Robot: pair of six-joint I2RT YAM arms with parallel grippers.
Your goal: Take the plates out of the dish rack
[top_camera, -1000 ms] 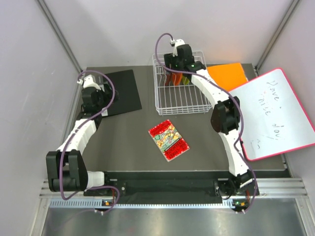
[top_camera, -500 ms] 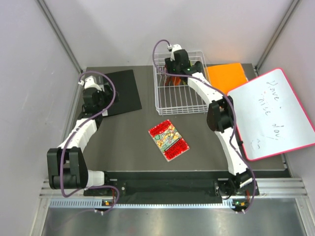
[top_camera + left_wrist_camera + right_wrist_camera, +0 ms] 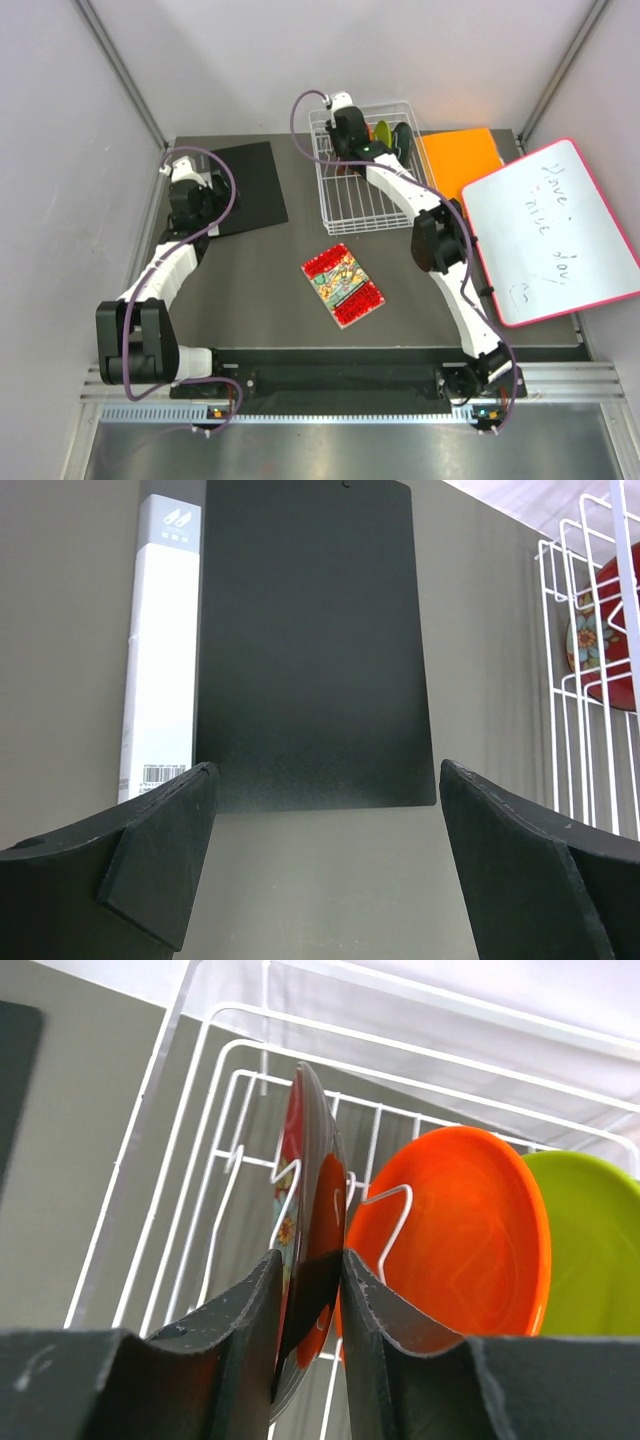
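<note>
The white wire dish rack (image 3: pixel 372 205) stands at the back of the table. My right gripper (image 3: pixel 347 150) is at its far left end. In the right wrist view it (image 3: pixel 310 1280) is shut on the rim of the dark red plate (image 3: pixel 318 1175), which stands on edge between the tines. The orange plate (image 3: pixel 455 1240) stands right behind it, then the lime green plate (image 3: pixel 595 1255). From above, the lime green plate (image 3: pixel 383 132) and the dark teal plate (image 3: pixel 402 138) show upright in the rack. My left gripper (image 3: pixel 325 850) is open and empty over the table, left of the rack (image 3: pixel 585 680).
A black mat (image 3: pixel 245 185) lies at the back left, with a white box (image 3: pixel 160 660) beside it. A red patterned packet (image 3: pixel 343 285) lies mid-table. A flat orange board (image 3: pixel 460 155) and a whiteboard (image 3: pixel 545 230) lie right of the rack.
My right gripper has moved left along the far end of the rack, uncovering the lime green and dark teal plates. The left arm has hardly moved.
</note>
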